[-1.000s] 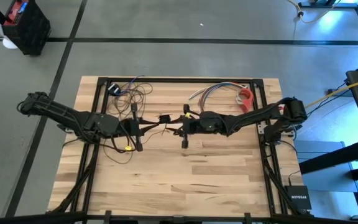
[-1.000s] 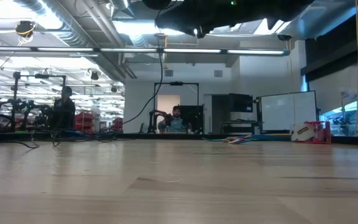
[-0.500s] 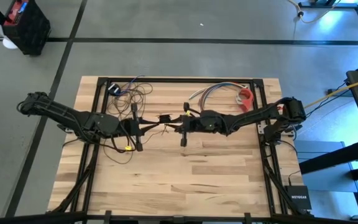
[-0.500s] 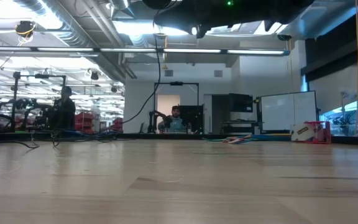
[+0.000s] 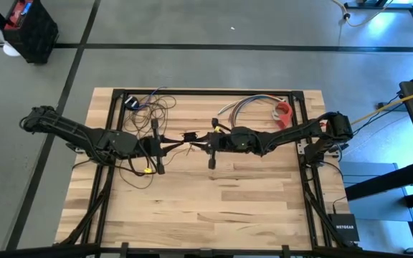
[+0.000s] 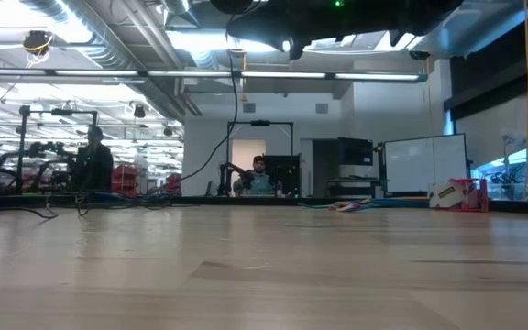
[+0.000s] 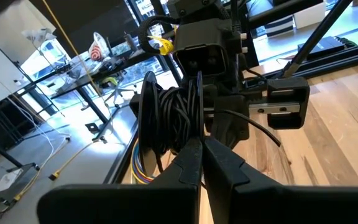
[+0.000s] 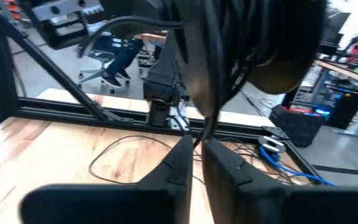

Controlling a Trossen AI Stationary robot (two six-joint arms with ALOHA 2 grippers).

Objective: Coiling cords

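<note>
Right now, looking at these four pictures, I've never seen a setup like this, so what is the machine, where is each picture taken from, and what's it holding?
It is a robot with two dark jointed arms over a pale wooden table. One picture looks straight down from above, one looks level across the tabletop into the room, and the other two come from cameras on the arms' wrists.

The arms meet near the table's middle. Between them hangs a coiled bundle of thin dark cord. The left gripper has its fingers pressed shut on the coil. The right gripper has its fingers narrowed on strands of the same cord.

More of that thin cord lies in loose loops at the table's far left. At the far right lie a short bundle of multicoloured wires and a small red object.
</note>
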